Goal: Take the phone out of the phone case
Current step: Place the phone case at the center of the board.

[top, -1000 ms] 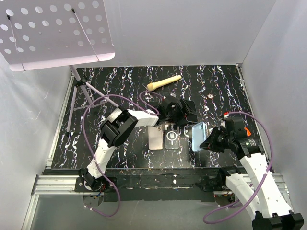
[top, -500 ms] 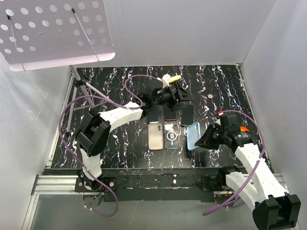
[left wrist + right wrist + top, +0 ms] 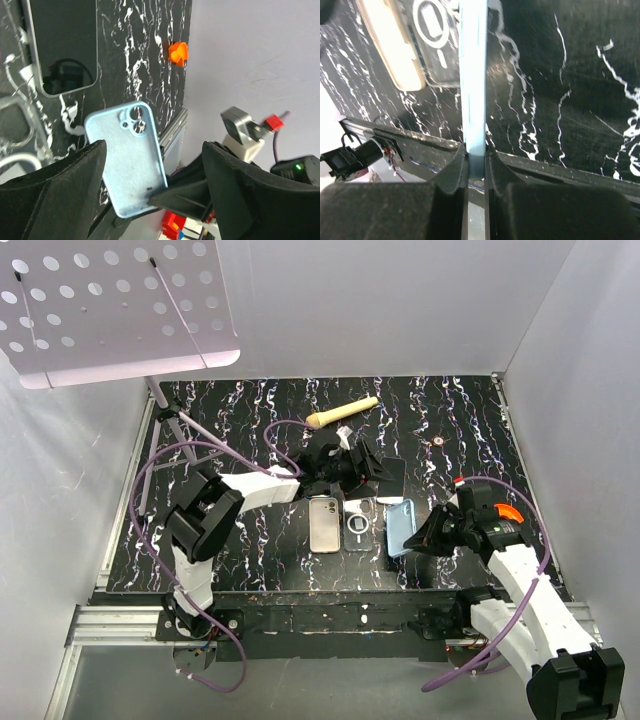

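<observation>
- Black marbled table [image 3: 250, 530]: right gripper [image 3: 428, 533] pinches the blue case [image 3: 400, 525] by its lower end.
- Left gripper [image 3: 362, 462], just beyond the case, is spread and empty.
- The case looks light and bendy (probably slippery); grip its edges.

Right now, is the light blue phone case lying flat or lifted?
Lifted: the right gripper pinches the light blue case by its end, tilted above the table.
</observation>
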{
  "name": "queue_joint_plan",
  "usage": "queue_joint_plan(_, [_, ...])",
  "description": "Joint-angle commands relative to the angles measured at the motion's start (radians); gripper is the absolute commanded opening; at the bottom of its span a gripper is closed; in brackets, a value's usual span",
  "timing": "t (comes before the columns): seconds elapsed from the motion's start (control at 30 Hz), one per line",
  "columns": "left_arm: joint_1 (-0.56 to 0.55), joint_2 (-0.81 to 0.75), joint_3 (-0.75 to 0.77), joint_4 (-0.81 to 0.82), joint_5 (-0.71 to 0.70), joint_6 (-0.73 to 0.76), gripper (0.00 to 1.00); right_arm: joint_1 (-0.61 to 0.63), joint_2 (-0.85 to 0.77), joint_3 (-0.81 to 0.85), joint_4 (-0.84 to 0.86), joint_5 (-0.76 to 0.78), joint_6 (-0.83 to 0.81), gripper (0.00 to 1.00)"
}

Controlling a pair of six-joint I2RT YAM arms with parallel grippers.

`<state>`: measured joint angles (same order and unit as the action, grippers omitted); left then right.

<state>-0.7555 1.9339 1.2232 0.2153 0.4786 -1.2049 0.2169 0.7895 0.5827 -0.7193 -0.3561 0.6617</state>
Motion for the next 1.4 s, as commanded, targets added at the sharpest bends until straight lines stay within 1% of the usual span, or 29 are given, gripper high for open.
queue_joint_plan(0.0, [0.005, -0.186, -0.057, -0.068, -0.027, 0.108, 0.76, -0.001, -0.025, -0.079, 0.024, -0.061, 0.036, 0.01])
queue_joint_plan(0.1, [0.007, -0.249, -0.082, -0.093, -0.040, 0.142, 0.78, -0.001, -0.015, -0.119, 0.053, -0.099, 0.056, 0.01])
queue_joint_plan(0.17, [0.007, -0.282, -0.074, -0.126, -0.049, 0.183, 0.79, -0.002, 0.000, -0.121, 0.066, -0.046, 0.073, 0.01])
queue_joint_plan(0.27, [0.007, -0.334, -0.060, -0.180, -0.066, 0.240, 0.82, -0.007, 0.040, -0.139, 0.173, 0.008, 0.105, 0.01])
queue_joint_plan(0.4, [0.005, -0.421, -0.036, -0.307, -0.092, 0.343, 0.84, -0.027, 0.180, -0.093, 0.216, 0.058, 0.096, 0.01])
queue_joint_plan(0.57, [0.007, -0.562, -0.028, -0.445, -0.188, 0.478, 0.86, -0.051, 0.243, -0.064, 0.233, 0.138, 0.101, 0.01])
queue_joint_plan(0.73, [0.007, -0.656, -0.028, -0.513, -0.259, 0.553, 0.87, -0.065, 0.303, -0.037, 0.262, 0.187, 0.070, 0.01])
queue_joint_plan(0.83, [0.007, -0.671, -0.021, -0.530, -0.268, 0.573, 0.87, -0.083, 0.349, -0.018, 0.288, 0.209, 0.055, 0.01])
queue_joint_plan(0.93, [0.007, -0.679, -0.008, -0.534, -0.270, 0.584, 0.88, -0.099, 0.392, -0.001, 0.311, 0.201, 0.039, 0.01])
queue_joint_plan(1.07, [0.007, -0.684, -0.005, -0.544, -0.270, 0.596, 0.88, -0.099, 0.415, 0.039, 0.267, 0.177, -0.019, 0.01])
queue_joint_plan(1.27, [0.008, -0.685, -0.002, -0.542, -0.279, 0.605, 0.88, -0.096, 0.314, -0.044, 0.256, -0.044, -0.014, 0.04])
queue_joint_plan(1.37, [0.007, -0.673, 0.001, -0.534, -0.275, 0.607, 0.88, -0.082, 0.280, -0.081, 0.239, -0.075, -0.016, 0.05])
